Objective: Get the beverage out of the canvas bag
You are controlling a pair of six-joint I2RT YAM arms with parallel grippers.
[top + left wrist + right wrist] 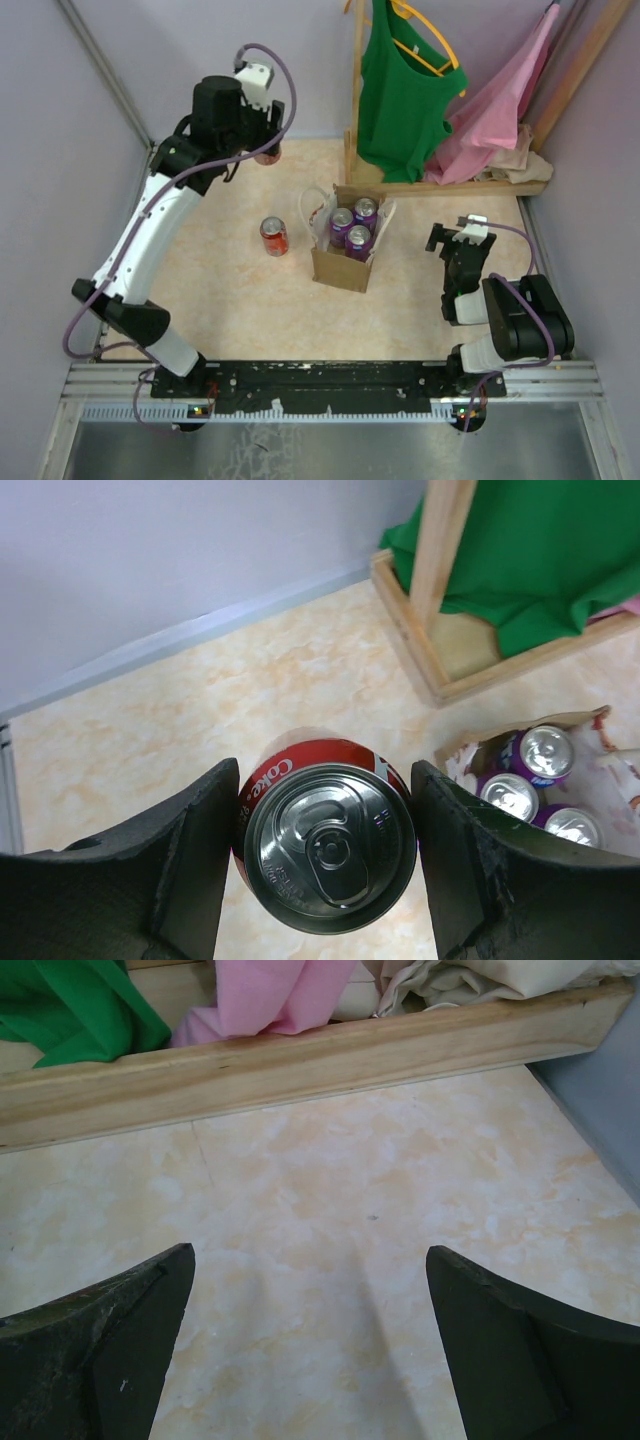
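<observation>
1. "Coke" stands in white script on the red can clamped in the left gripper. It runs along the can's upper side just under the rim, at the left in the wrist view.
2. The same can has more small white print on its right shoulder (a few letters curving out of sight), too small to read.
3. The other red can, upright on the surface, shows pale marks on its side from above. None are legible.
4. The purple cans in the bag show silver lids and a strip of purple side. No wording on them can be made out.
</observation>
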